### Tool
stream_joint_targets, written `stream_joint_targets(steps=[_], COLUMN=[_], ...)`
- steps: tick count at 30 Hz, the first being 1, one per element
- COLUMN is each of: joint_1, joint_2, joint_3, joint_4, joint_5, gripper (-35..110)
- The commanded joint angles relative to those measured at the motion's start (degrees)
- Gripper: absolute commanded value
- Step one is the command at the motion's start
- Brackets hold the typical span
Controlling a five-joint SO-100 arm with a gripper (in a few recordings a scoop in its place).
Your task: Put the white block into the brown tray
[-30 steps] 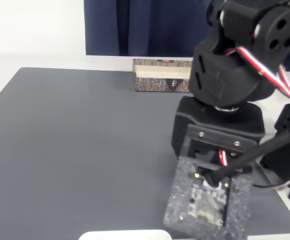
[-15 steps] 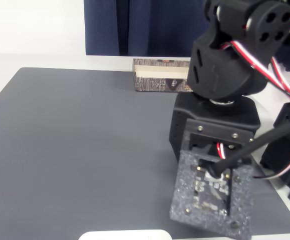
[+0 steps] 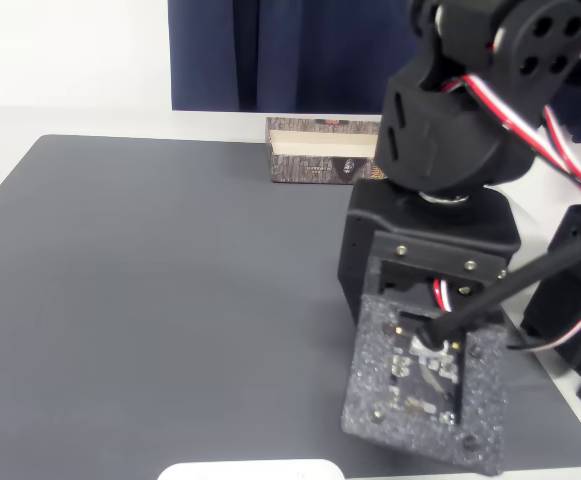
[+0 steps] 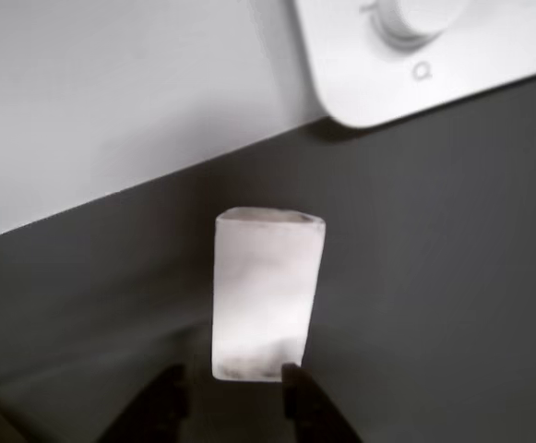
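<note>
Wrist view: small off-white rectangular block with rounded corners (image 4: 268,293) is lying on the dark grey mat (image 4: 434,277), centre of frame, its near end sitting just between the two dark fingertips of the gripper (image 4: 233,399). Jaws are standing parted; contact with the block cannot be told. Flat white rounded plate (image 4: 434,51) is occupying the upper right. Fixed view: shallow brown bark-patterned tray (image 3: 320,150) is resting at top centre, behind the black arm (image 3: 450,180).

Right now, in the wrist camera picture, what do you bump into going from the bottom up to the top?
Dark gripper fingertips → small off-white rectangular block lying on the dark grey mat → wide flat white rounded plate with a knob at the top edge.
</note>
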Motion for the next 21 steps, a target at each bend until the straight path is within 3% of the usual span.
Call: stream_joint_targets(steps=[1, 9, 21], joint_1=[1.05, 1.58, 1.49], joint_2=[2.2, 2.37, 3.34], joint_3=[-1.32, 1.05, 5.45], joint_4=[0.44, -5.36, -11.25], joint_5=[-0.97, -2.81, -2.81], gripper=[27, 37, 39])
